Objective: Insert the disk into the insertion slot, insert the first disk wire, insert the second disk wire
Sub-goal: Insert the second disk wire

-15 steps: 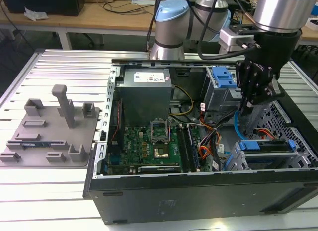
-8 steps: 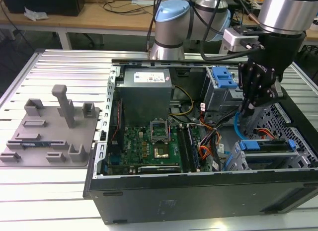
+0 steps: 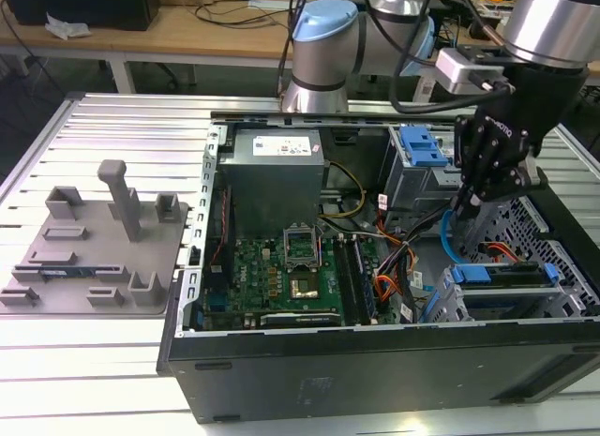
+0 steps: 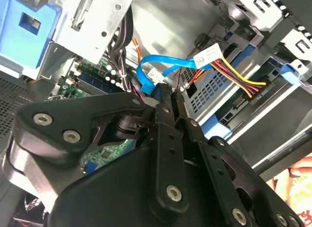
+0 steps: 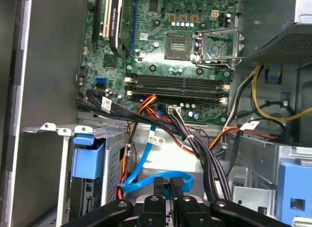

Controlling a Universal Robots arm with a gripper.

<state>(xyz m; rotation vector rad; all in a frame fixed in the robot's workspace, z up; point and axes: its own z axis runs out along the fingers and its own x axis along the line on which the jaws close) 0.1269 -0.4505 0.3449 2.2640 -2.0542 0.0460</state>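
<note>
Black gripper (image 5: 165,188) pinched on the flat blue ribbon-like cable (image 5: 146,154).
Silver blue-framed disk (image 3: 502,277) sits in the grey perforated metal slot (image 3: 562,300) just below it.

Silver arm (image 3: 553,23), blue caps, black tool (image 3: 466,207)

— What sort of place is this?
— A robotics lab or electronics workshop. An open PC case (image 3: 375,352) sits on a ribbed metal table (image 3: 103,361), with a grey fixture plate (image 3: 94,258) near the table's edge at the exterior view's left.
— Anything behind?
— Wooden benches (image 3: 187,33) strewn with cables (image 3: 253,9), and the robot arm (image 3: 328,52) mounted at the table's far edge.
</note>
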